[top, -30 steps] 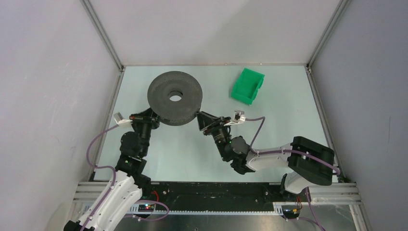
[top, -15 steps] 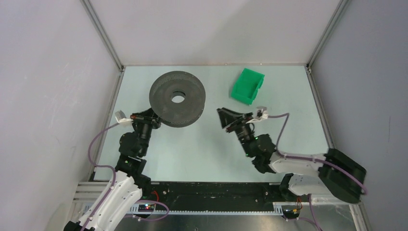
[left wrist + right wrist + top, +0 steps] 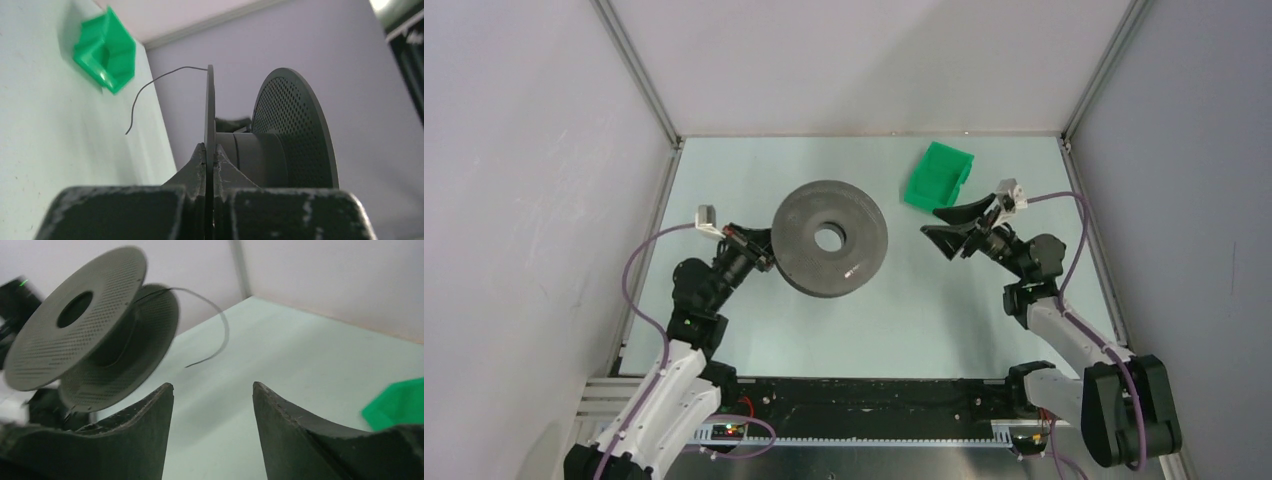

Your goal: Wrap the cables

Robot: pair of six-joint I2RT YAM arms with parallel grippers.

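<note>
The cable (image 3: 150, 82) is one thin dark wire; its free end curls out from the rim of a black reel (image 3: 295, 130) and hangs in the air. It also shows in the right wrist view (image 3: 226, 327), arcing off the reel (image 3: 75, 335). My left gripper (image 3: 210, 147) is shut on the reel's thin near flange and holds the reel (image 3: 804, 250) tilted over the table's middle. My left gripper (image 3: 762, 257) is at the reel's left edge. My right gripper (image 3: 941, 224) is open and empty, right of the reel and facing it (image 3: 212, 386).
A green bin (image 3: 938, 178) stands at the back right, just behind my right gripper; it also shows in the left wrist view (image 3: 105, 47) and the right wrist view (image 3: 400, 402). Grey walls with metal frame posts close in the pale table (image 3: 904, 310).
My left gripper has carried the reel to the right, toward the table's middle. My right arm has swung away to the right, from beside the reel to near the green bin.
</note>
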